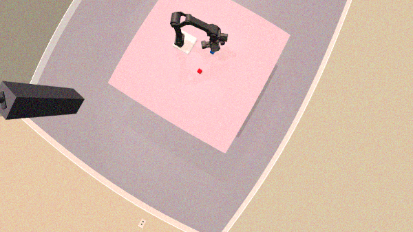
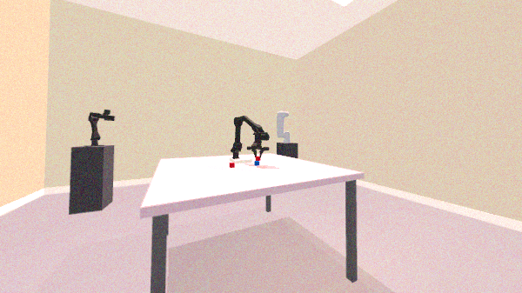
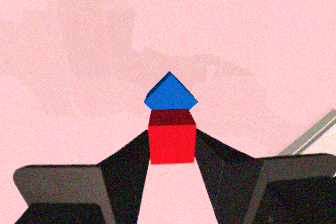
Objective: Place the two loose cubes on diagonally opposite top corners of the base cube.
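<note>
The blue base cube point(image 1: 212, 52) point(image 2: 257, 163) point(image 3: 170, 95) stands on the table, turned about 45 degrees to the held cube in the wrist view. My gripper point(image 2: 257, 157) point(image 3: 171, 133) is shut on a red cube point(image 2: 257, 158) point(image 3: 172, 144). The held cube looks level. It is over or very near the top of the blue cube and hides part of it in the wrist view; whether they touch cannot be told. The other red cube point(image 1: 199, 71) point(image 2: 231, 165) lies loose on the table, away from the blue cube. The arm hides the held cube in the top view.
A white tray-like base point(image 1: 188, 46) point(image 3: 326, 137) lies beside the arm's foot. The table point(image 1: 220, 118) point(image 2: 226, 183) has its edges far from the cubes. Other robot arms stand on dark pedestals point(image 2: 87, 179) point(image 2: 287, 149) off the table.
</note>
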